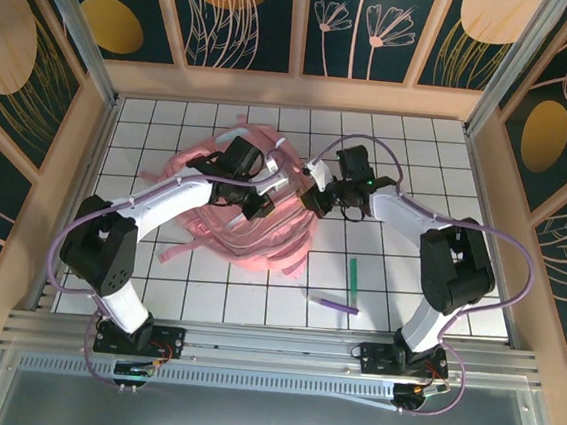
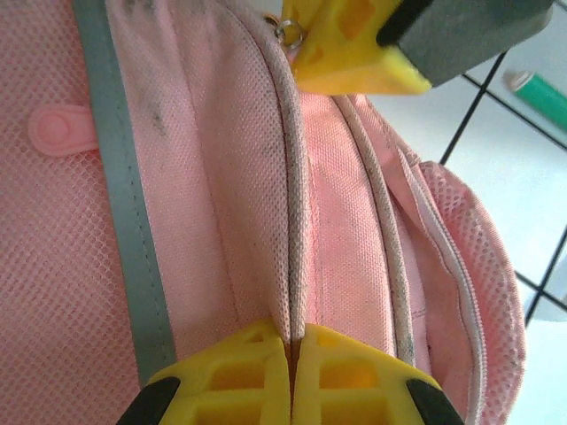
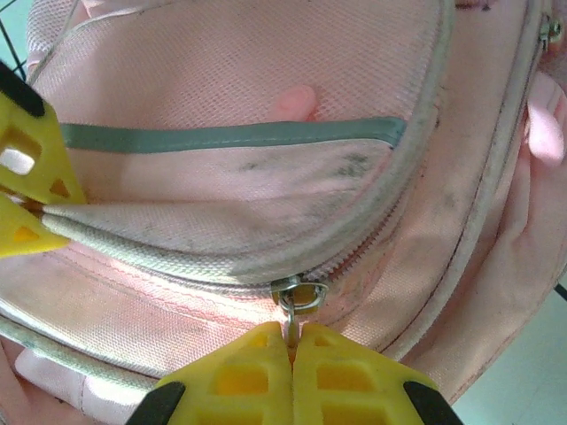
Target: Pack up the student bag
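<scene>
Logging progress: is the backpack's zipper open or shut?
Looks shut: the pink backpack seam's edges meet between left gripper and zipper pull in right gripper; no interior shows.

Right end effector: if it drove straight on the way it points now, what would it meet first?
The right end effector is shut on the zipper pull, so that comes first; just behind lies the piped zipper seam of the pink student bag. Depth beyond the fabric is unclear.
</scene>
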